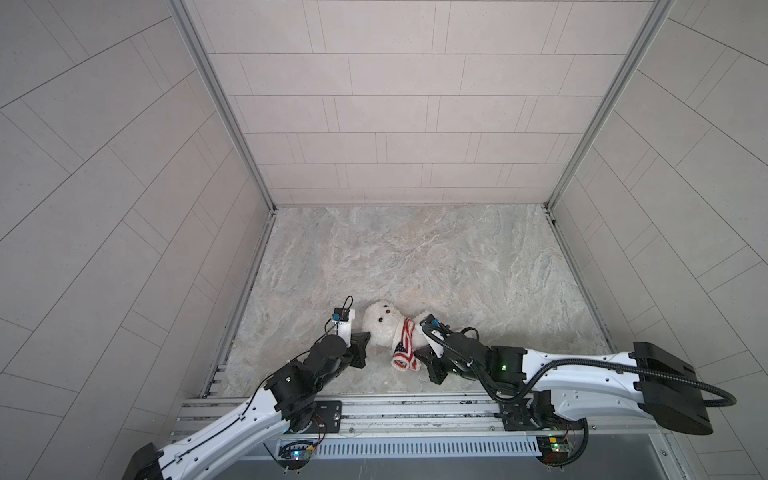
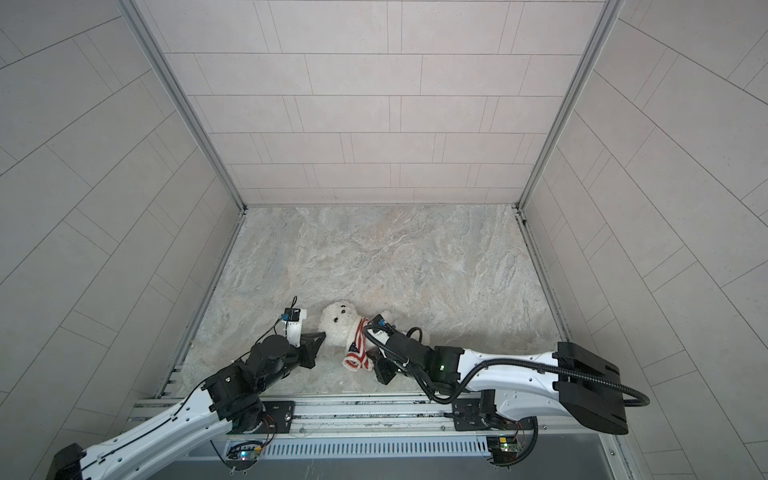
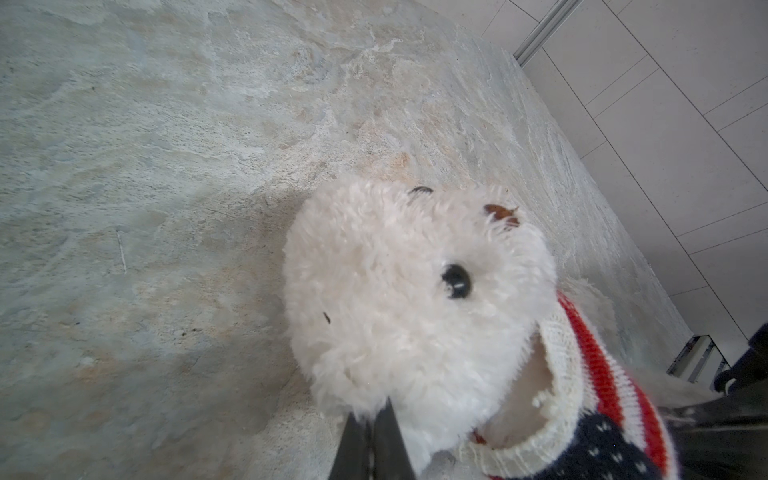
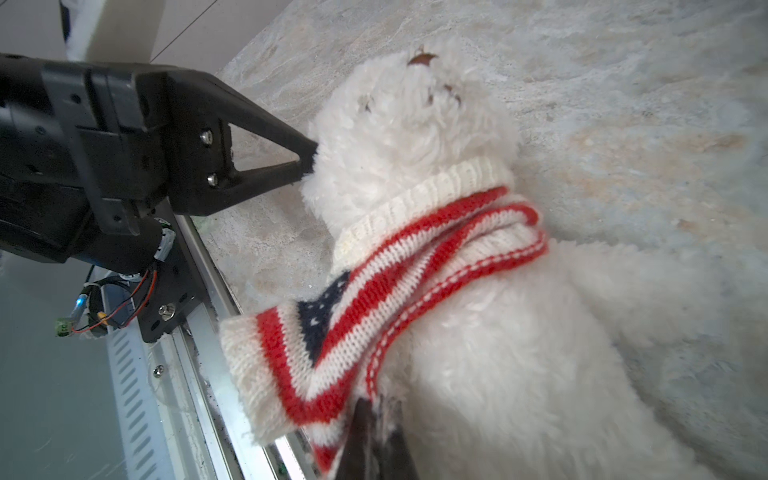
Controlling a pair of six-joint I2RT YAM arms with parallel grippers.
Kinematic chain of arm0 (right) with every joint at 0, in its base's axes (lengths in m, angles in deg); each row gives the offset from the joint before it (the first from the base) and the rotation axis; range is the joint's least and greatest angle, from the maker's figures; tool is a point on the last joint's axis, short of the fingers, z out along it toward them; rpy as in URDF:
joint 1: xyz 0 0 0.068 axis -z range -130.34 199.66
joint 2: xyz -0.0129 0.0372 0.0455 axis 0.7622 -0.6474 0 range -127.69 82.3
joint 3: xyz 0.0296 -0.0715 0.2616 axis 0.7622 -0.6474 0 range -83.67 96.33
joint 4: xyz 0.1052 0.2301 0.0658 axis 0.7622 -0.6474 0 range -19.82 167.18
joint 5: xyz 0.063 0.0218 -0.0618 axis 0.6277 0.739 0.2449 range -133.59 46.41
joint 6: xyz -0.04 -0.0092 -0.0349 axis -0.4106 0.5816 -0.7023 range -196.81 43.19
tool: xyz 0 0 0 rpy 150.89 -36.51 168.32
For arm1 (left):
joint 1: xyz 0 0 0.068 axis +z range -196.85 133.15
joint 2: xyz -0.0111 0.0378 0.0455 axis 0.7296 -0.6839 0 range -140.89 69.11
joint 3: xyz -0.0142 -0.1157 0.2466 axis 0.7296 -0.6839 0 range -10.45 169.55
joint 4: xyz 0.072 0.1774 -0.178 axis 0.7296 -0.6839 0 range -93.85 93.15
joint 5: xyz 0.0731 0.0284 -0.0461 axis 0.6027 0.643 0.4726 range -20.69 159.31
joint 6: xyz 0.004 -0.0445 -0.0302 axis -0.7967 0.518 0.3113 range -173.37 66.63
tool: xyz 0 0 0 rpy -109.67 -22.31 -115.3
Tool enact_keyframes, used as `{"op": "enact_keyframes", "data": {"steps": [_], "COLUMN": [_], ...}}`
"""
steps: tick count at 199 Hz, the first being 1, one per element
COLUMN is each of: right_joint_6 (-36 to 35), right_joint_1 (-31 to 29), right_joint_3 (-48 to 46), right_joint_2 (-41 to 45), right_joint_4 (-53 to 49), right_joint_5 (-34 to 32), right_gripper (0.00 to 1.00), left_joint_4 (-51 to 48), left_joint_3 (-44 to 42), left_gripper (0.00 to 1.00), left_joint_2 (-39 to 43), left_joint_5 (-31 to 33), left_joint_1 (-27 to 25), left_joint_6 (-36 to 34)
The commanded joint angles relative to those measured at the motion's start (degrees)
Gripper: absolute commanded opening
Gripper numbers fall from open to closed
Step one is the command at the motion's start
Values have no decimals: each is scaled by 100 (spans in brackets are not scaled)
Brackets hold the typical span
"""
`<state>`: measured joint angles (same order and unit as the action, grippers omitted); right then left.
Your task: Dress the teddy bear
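Observation:
The white fluffy teddy bear (image 1: 381,323) (image 2: 337,321) lies on the marble tabletop near its front edge, face up, head toward the left. A red-and-white striped knit sweater (image 1: 405,347) (image 4: 399,266) with a navy starred patch is bunched around its neck and chest, and one sleeve hangs loose toward the front rail. My left gripper (image 3: 376,409) (image 1: 367,336) is shut, pinching the fur at the side of the bear's head (image 3: 399,299). At the sweater's lower hem on the bear's body, my right gripper (image 4: 378,405) is shut on the knit edge. The bear's legs are hidden behind the right arm in both top views.
An aluminium rail (image 1: 395,409) runs along the table's front edge, close to the bear and both arm mounts. Tiled walls (image 1: 374,104) enclose the table on three sides. Bare marble tabletop (image 1: 415,257) stretches behind the bear.

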<state>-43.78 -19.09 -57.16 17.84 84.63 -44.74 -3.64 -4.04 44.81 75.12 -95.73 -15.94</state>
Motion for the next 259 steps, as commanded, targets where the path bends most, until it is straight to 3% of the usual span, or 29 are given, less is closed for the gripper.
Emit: {"op": "enact_keyframes", "data": {"steps": [1, 59, 120, 156, 163, 179, 216, 259], "right_joint_6": [316, 660, 688, -73, -245, -455, -725, -1022], "right_joint_1": [-9, -98, -357, -349, -326, 13, 1401, 1830], "right_joint_3": [-259, -676, -788, 69, 228, 436, 262, 217], "right_joint_2": [419, 1472, 1283, 965, 1026, 1175, 1029, -58], "right_joint_4": [-480, -859, -403, -767, -937, -1323, -1374, -403], "right_joint_5": [-586, -859, -831, -669, -774, -723, 440, 1002], "right_gripper": [0, 0, 0, 30, 40, 50, 57, 55], "left_joint_4": [-61, -198, 272, 993, 1061, 1063, 1518, 2453], "left_joint_3": [98, -9, -61, 42, 86, 271, 683, 1122], "left_gripper": [0, 0, 0, 0, 0, 0, 0, 0], "left_joint_2": [80, 177, 14, -587, -676, -908, -1594, -2911], "left_joint_5": [202, 448, 345, 33, 5, 56, 61, -476], "left_joint_1": [22, 20, 25, 26, 20, 22, 25, 409], "left_joint_6": [-57, 47, -11, -357, -501, -957, -1876, -1989]}}
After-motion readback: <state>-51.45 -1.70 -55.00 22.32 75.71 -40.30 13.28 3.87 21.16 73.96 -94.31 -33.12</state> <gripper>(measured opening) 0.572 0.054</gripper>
